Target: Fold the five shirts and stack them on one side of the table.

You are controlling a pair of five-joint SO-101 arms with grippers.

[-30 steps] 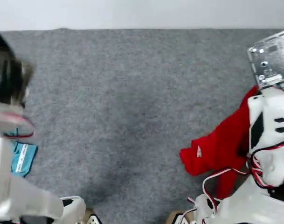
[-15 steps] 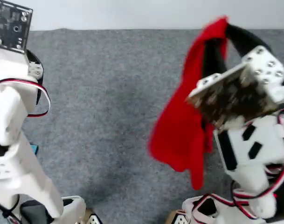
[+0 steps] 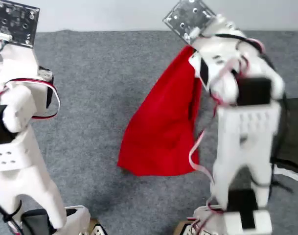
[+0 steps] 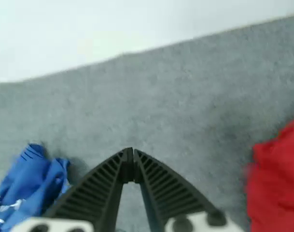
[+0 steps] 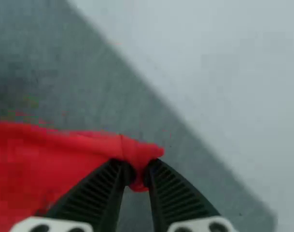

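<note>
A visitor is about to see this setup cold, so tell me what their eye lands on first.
The red shirt, bright against the grey mat, spreads across the middle of the table, with one corner pinched in the right gripper near the mat's far edge. The left gripper is shut on nothing above the mat, and a crumpled blue shirt lies on the mat nearby.

White arms (image 3: 21,166), red cables (image 3: 29,83), black end effectors (image 4: 133,154)

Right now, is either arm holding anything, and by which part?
The right gripper pinches the red shirt by a bunched fold at its edge; the left gripper holds nothing.
</note>
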